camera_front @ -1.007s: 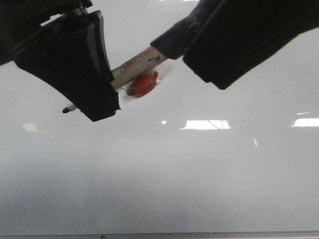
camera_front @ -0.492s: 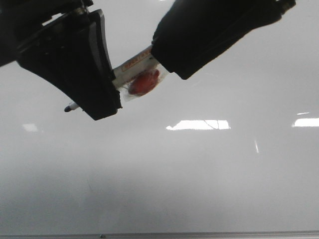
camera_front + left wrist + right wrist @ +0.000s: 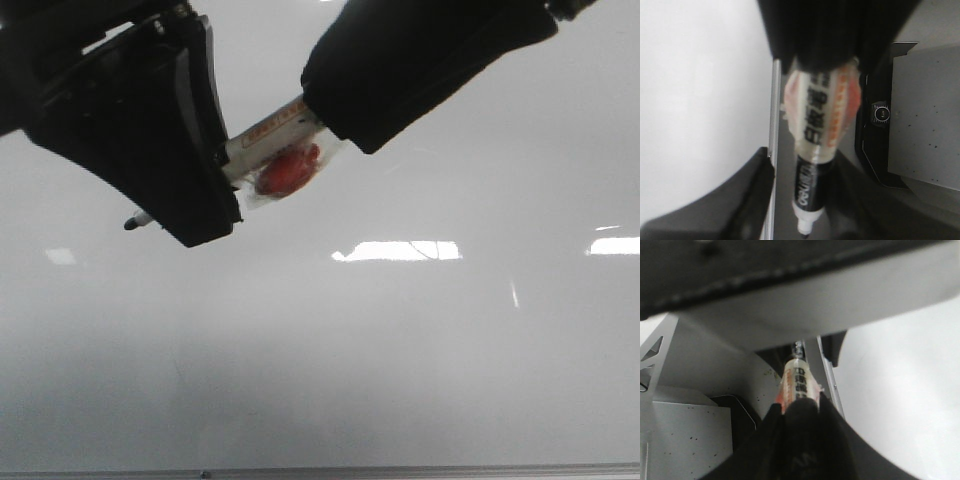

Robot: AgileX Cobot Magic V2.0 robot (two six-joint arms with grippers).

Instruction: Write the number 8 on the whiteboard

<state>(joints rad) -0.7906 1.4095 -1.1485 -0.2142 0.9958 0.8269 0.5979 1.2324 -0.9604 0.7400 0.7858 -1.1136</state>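
The whiteboard fills the front view, glossy and pale grey; no number 8 shows on it. A marker with a white and orange label hangs in front of its upper left, and its bare tip points left and slightly down. My left gripper is opening around the marker's front part, whose black band and tip show between the jaws. My right gripper is shut on the marker's black rear end. A red lump in clear wrap hangs under the label.
The board's thin metal bottom edge runs along the foot of the front view. Bright rectangular reflections lie mid-board. The left wrist view shows the board edge and a grey speckled base beside it.
My right gripper has slid left along the marker, covering the black rear end that showed before, and now sits against the label. The left gripper and the marker tip barely shifted.
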